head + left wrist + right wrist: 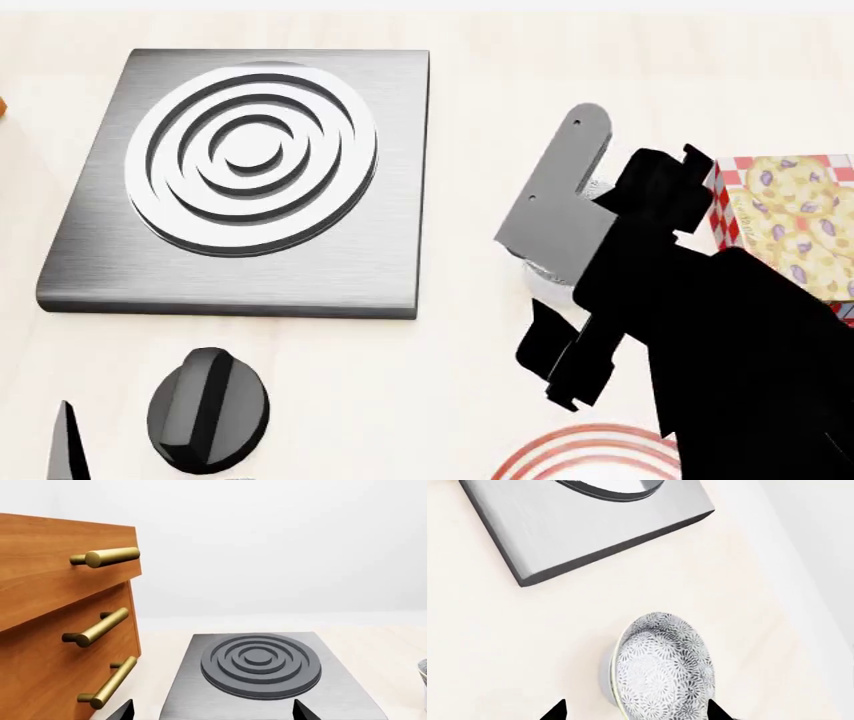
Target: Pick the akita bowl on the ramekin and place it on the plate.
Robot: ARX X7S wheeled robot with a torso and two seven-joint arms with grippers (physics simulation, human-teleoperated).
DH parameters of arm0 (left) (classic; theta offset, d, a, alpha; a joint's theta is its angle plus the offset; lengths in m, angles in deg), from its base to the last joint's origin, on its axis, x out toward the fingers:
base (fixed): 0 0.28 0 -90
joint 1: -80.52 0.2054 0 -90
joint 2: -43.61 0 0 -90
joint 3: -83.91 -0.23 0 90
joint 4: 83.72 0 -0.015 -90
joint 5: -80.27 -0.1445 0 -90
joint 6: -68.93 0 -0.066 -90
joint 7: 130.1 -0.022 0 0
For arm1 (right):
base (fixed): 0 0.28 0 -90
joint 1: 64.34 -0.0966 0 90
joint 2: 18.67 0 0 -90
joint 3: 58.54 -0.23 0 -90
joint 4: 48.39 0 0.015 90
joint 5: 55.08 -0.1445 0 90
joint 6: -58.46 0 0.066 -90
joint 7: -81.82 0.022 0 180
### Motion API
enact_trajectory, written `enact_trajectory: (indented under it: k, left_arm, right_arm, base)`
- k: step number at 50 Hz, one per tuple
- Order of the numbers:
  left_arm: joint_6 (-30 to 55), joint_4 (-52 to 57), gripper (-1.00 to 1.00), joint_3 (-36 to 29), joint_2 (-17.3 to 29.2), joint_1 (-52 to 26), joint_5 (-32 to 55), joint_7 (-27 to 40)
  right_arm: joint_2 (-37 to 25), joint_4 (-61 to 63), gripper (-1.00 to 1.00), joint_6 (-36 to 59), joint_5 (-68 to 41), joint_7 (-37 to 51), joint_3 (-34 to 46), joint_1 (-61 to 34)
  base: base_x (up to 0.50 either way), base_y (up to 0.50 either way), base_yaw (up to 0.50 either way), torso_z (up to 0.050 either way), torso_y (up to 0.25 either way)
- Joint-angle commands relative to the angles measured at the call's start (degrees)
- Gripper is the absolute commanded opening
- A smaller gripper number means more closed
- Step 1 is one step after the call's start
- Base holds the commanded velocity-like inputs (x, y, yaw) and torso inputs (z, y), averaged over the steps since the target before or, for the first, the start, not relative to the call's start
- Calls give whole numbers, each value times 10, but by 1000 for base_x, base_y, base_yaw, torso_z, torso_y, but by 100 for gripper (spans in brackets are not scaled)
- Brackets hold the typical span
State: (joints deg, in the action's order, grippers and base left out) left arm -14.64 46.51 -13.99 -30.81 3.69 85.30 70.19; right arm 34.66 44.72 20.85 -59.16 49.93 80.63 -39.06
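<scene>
The akita bowl (660, 667) sits on top of the ramekin (608, 672) on the pale worktop (527, 645), near a corner of the flat grey stove plate (247, 180). In the right wrist view the right gripper (635, 712) is over the bowl. Its two black fingers (555, 712) are spread apart – one tip on each side of the bowl – and not squeezing it. In the head view the black right arm hides most of the bowl. A bit of the plate (587, 452) with red rings shows at the near edge of the worktop. The left gripper (212, 712) is apart too, holding nothing. It faces the stove plate and the brown drawers (60, 620) with gold handles.
</scene>
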Motion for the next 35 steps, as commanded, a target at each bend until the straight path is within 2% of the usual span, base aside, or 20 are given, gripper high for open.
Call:
enact_trajectory:
  k: [1,35]
  left_arm:
    - [-2,-3,100,-1,2,-1,3,3]
    - [-5,-8,100,-8,12,-5,8,16]
  right_arm:
    - [14,-79,100,-29,22,-19,39,-31]
    - [84,-234,100,-132,21,-9,54,-25]
  base:
    - [0,0,0,0,0]
    - [0,0,0,0,0]
